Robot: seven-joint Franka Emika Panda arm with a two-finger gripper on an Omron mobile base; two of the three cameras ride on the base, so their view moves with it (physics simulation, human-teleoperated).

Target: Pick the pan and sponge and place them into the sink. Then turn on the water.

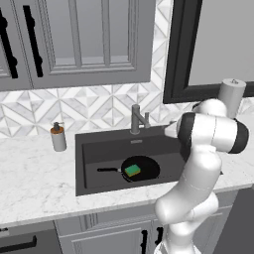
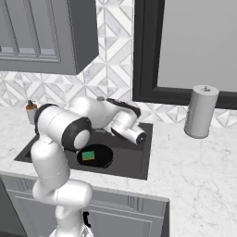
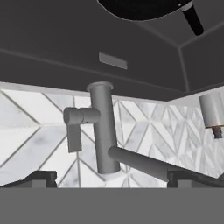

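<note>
The black pan (image 1: 149, 166) lies in the dark sink (image 1: 99, 144), its thin handle pointing left. The green sponge (image 1: 132, 170) rests inside the pan. From the right base view, the pan (image 2: 104, 157) and sponge (image 2: 88, 155) show in the sink (image 2: 134, 159) below my arm. In the hand view, which is upside down, my gripper (image 3: 116, 177) is open and holds nothing. It faces the grey faucet (image 3: 105, 131), close to its column and side lever (image 3: 74, 131). The pan (image 3: 140, 8) is at the top edge. No water is in view at the spout.
The faucet (image 1: 135, 119) stands at the sink's back edge against the tiled wall. A soap dispenser (image 1: 58, 137) sits on the marble counter left of the sink. A paper towel roll (image 2: 201, 111) stands to the right, under the dark window frame. Cabinets hang overhead.
</note>
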